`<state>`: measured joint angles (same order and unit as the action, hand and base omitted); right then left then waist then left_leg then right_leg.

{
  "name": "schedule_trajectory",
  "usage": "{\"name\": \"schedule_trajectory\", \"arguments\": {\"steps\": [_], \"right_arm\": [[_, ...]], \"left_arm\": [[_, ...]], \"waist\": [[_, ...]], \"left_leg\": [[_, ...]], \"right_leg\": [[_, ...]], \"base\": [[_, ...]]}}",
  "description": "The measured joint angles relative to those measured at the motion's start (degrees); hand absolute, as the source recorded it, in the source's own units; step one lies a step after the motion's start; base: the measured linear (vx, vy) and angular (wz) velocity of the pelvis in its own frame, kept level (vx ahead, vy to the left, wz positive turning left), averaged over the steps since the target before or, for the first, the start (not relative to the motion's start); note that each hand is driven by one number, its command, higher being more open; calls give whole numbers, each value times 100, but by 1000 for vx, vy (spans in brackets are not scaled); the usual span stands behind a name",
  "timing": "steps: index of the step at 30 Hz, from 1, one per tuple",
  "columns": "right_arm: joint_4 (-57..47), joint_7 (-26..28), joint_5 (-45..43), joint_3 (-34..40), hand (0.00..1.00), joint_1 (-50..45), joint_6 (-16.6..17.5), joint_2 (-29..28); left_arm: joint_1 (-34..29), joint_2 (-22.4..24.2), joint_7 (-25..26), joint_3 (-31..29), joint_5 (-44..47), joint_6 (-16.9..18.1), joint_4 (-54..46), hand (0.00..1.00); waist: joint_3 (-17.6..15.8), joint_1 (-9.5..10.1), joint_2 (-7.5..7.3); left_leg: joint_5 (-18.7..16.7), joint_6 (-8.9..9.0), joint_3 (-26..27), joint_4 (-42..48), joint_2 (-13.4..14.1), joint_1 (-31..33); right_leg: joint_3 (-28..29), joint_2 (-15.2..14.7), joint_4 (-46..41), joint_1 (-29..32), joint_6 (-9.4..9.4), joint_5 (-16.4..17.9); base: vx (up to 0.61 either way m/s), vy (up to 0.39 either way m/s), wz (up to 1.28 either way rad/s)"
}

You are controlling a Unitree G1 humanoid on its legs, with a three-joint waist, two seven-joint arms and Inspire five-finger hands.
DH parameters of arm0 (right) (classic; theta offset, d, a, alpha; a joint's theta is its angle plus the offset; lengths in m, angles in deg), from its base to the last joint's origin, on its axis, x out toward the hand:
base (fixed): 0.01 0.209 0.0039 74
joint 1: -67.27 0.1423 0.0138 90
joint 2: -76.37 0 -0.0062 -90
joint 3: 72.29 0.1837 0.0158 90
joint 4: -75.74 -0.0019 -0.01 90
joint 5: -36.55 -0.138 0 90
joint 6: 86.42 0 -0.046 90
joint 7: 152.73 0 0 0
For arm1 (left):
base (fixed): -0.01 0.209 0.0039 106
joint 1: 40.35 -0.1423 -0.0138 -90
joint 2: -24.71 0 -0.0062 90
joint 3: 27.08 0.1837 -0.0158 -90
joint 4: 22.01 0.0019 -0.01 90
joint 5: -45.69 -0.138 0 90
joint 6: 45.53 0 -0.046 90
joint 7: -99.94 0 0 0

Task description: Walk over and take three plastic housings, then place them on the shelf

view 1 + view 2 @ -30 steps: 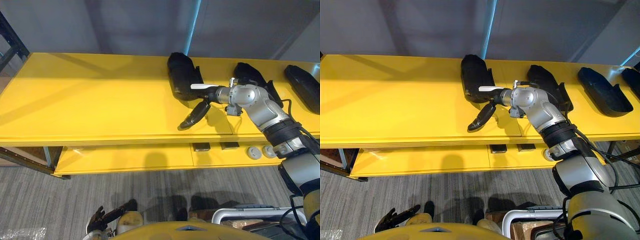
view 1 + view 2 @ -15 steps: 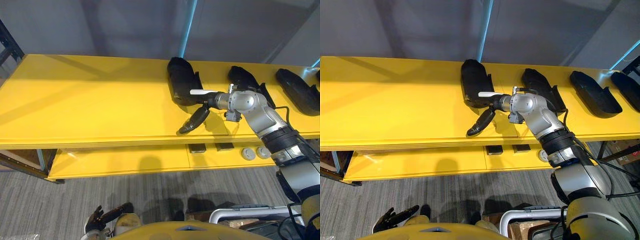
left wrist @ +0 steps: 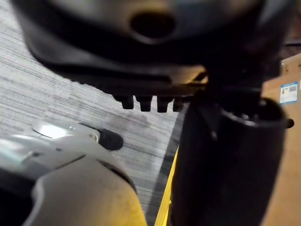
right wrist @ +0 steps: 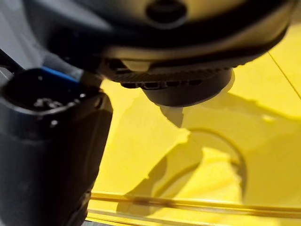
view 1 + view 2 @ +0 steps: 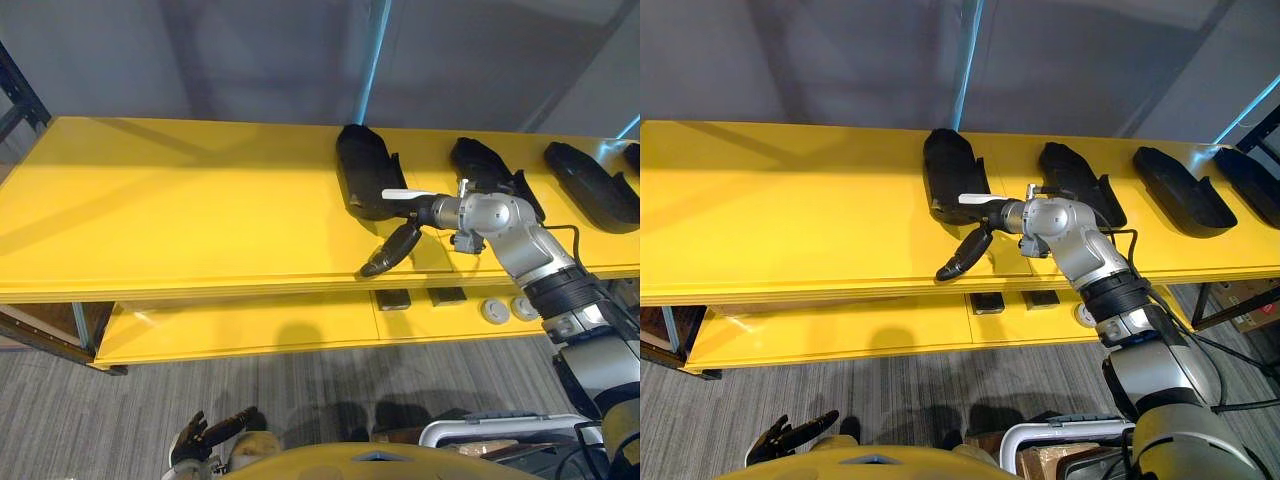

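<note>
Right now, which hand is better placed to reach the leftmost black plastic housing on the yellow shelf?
Right. The right hand is open over the yellow shelf beside the leftmost black plastic housing; the left hand hangs low, far away.

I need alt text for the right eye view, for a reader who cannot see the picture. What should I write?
The right hand hovers open over the yellow shelf, just in front of the leftmost black plastic housing of a row along the back. The left hand hangs open near the grey floor.
</note>
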<state>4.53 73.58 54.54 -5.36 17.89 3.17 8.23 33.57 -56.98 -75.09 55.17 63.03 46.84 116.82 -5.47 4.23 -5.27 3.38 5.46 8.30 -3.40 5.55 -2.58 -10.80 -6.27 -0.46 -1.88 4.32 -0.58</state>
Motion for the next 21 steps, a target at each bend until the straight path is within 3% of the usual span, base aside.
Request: {"name": "schedule_trajectory", "arguments": {"steps": [6, 15, 21], "right_arm": [[-50, -318, 185, -15, 100, -155, 313, 0], [80, -820, 182, -127, 100, -117, 474, 4], [230, -1069, 80, -180, 100, 616, 494, 348]], "left_arm": [[-2, 2, -3, -2, 0, 1, 0, 100], [-11, 6, -26, -7, 3, 73, 2, 100], [-22, 11, -222, -2, 18, 161, 2, 100]], "waist": [[3, 0, -1], [5, -14, -3], [5, -52, -3]], "left_leg": [[0, 0, 9, 1, 0, 0], [26, -16, 6, -45, 3, 1], [86, -29, 0, -132, 6, -7]], "right_leg": [[7, -1, -15, 13, -1, 1], [3, 5, -18, 9, 1, -4], [0, 26, 69, -10, 19, -51]], "base": [[0, 0, 0], [0, 0, 0], [0, 0, 0]]}}
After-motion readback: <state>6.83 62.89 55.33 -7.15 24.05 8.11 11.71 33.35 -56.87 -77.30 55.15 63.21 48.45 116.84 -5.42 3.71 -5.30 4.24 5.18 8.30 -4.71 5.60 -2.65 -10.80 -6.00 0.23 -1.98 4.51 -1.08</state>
